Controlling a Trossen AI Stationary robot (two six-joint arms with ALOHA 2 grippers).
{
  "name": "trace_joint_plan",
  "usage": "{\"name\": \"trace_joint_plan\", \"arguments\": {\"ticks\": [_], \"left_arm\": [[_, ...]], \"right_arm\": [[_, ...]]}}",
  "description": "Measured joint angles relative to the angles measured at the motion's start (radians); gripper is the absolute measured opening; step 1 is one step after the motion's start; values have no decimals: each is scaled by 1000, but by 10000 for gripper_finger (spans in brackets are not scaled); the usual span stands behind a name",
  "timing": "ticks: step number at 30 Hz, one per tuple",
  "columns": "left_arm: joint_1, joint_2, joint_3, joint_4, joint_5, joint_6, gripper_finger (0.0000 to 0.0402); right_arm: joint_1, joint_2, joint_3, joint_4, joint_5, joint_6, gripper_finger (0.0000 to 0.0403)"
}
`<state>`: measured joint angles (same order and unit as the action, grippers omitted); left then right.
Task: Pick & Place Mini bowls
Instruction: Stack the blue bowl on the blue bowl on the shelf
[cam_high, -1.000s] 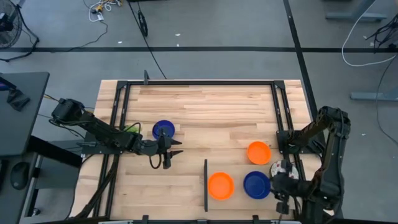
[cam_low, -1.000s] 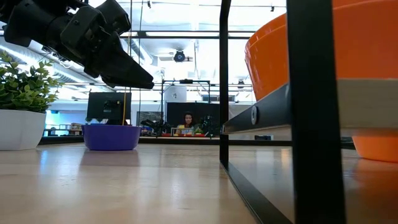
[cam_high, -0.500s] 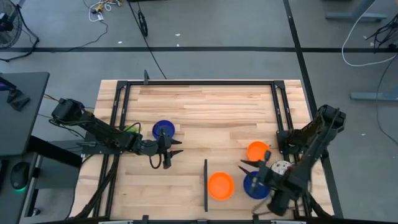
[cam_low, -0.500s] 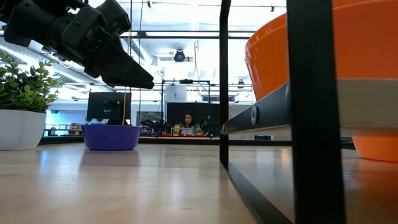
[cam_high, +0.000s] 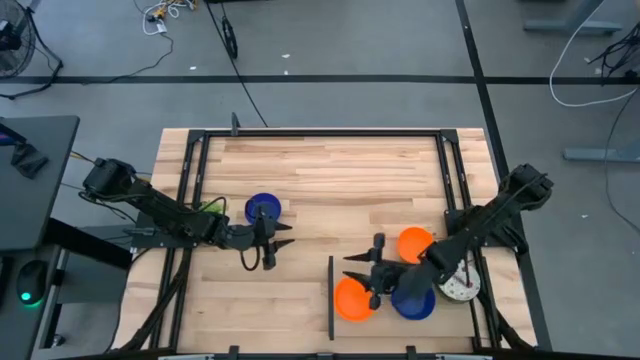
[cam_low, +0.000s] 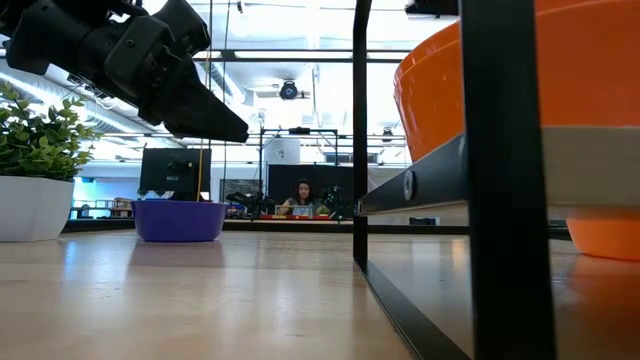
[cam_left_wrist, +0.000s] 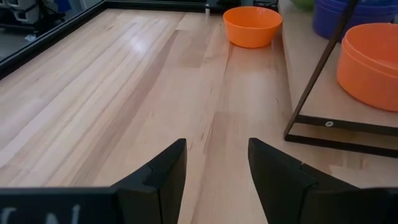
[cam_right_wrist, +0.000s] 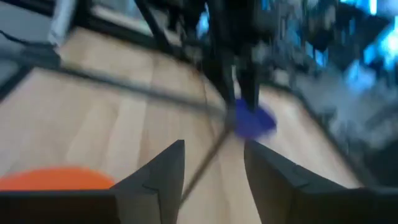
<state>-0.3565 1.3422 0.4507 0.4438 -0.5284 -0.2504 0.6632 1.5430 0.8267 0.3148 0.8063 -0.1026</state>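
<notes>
Risk: my right claw, fingers spread and empty, hangs over the orange bowl beside the black divider; misaligned descent strikes either.

Two blue mini bowls, two orange mini bowls, one potted plant.

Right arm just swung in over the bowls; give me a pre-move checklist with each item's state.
1. Right hand open and empty: ok, fingers spread above the near orange bowl, nothing between them.
2. Left hand open and empty: ok, waiting beside the lone blue bowl.
3. Orange bowl upright and free: ok.
4. Black divider bar clear of the right hand: cannot tell, it stands very near that bowl.
5. Blue bowl under the right arm undisturbed: cannot tell, partly hidden.
6. Far orange bowl out of the way: ok.
</notes>
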Motion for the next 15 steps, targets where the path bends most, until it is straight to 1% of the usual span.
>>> {"name": "trace_joint_plan", "arguments": {"ticks": [3,5,6,8,9,12,13,15], "left_arm": [[0,-4,2,-15,24,-27,177],[0,-28,26,-94,27,-62,177],[2,-44,54,-163,24,-80,177],[9,-70,129,-357,9,-114,177],[15,-81,173,-485,-3,-138,177],[46,-80,325,-836,-8,-207,177],[57,-78,370,-936,4,-223,177],[87,-65,433,-1070,54,-236,177]], "right_arm": [[-57,-22,-63,253,-67,-207,171],[-98,-25,-113,440,-113,-309,171],[-117,-27,-143,535,-129,-344,171],[-160,-28,-195,694,-148,-378,171],[-182,-28,-223,756,-149,-376,171],[-242,-28,-298,894,-136,-318,171],[-256,-28,-315,924,-138,-296,172],[-276,-29,-354,954,-146,-254,172]]}}
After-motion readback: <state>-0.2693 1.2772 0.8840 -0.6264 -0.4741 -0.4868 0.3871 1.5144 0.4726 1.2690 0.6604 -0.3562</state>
